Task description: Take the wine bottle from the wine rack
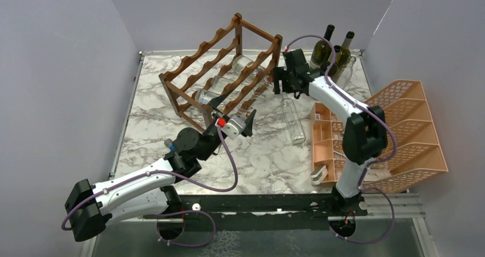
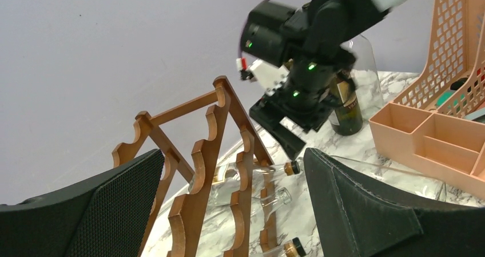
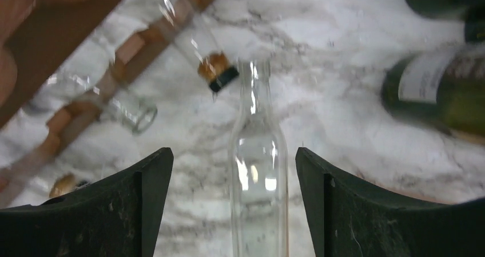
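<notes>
The dark brown wine rack (image 1: 223,68) stands at the back middle of the marble table. Several clear bottles (image 1: 243,68) lie in it, necks pointing right. In the left wrist view the rack (image 2: 209,148) shows a capped neck (image 2: 293,166) and an open neck (image 2: 280,197). My left gripper (image 1: 234,113) is open and empty at the rack's front end (image 2: 234,211). My right gripper (image 1: 280,86) is open at the rack's right side, above a clear bottle (image 3: 257,171) lying on the table (image 1: 293,119), which shows between its fingers.
Dark green bottles (image 1: 323,54) stand at the back right corner, one close to the right gripper (image 3: 440,91). An orange tray organiser (image 1: 400,131) fills the right side. Grey walls close in the left, back and right.
</notes>
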